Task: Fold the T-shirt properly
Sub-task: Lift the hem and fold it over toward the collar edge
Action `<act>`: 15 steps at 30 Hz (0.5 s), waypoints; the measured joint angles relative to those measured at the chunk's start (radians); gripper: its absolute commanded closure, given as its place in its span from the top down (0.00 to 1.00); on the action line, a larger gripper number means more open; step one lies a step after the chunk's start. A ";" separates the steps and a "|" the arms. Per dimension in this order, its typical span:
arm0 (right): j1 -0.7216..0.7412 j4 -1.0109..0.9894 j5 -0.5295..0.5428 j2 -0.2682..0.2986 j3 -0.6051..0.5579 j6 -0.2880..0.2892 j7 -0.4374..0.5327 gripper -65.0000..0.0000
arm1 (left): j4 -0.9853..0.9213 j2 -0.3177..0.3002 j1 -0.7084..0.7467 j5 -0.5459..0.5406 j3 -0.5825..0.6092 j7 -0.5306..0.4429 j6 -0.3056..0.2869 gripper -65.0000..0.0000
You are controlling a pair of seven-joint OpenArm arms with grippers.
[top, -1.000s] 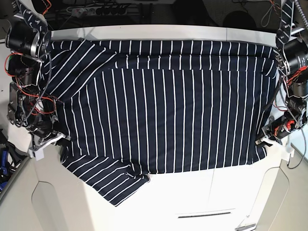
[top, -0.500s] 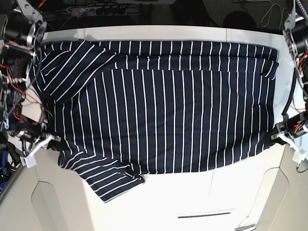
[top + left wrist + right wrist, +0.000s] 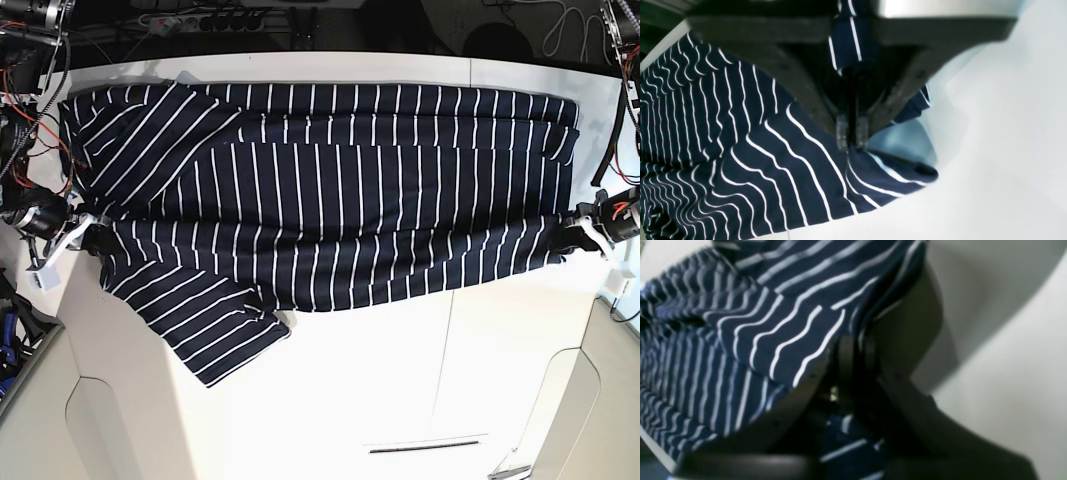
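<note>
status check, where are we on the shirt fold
Left gripper and right gripper jaws both shut on T-shirt edges. Shirt stretched across white table, near edge lifted. Nothing in the way.

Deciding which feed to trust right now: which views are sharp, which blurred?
Base view: sharp, evenly lit T-shirt. Left wrist view: stripes fairly crisp, left claw soft and dark. Right wrist view: blurred throughout, right claw in shadow.

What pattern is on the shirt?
Thin white stripes on dark navy; the shirt shows best in the base view.
</note>
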 measured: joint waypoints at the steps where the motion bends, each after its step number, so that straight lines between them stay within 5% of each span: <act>1: 0.000 0.000 -0.007 0.000 0.000 -0.004 0.002 0.22 | 0.000 0.000 0.000 0.000 0.000 -0.008 0.000 0.00; 3: 0.006 0.000 -0.008 0.001 0.000 -0.008 0.019 0.45 | 0.001 0.000 0.000 0.000 0.000 -0.022 0.000 0.00; 5: 0.012 0.000 -0.008 0.000 0.006 -0.009 0.068 0.57 | 0.001 0.000 0.000 0.000 0.000 -0.025 0.000 0.00; 15: 0.114 -0.017 -0.154 -0.039 0.050 -0.021 0.256 0.58 | 0.001 0.000 0.000 0.034 0.000 -0.030 0.000 0.00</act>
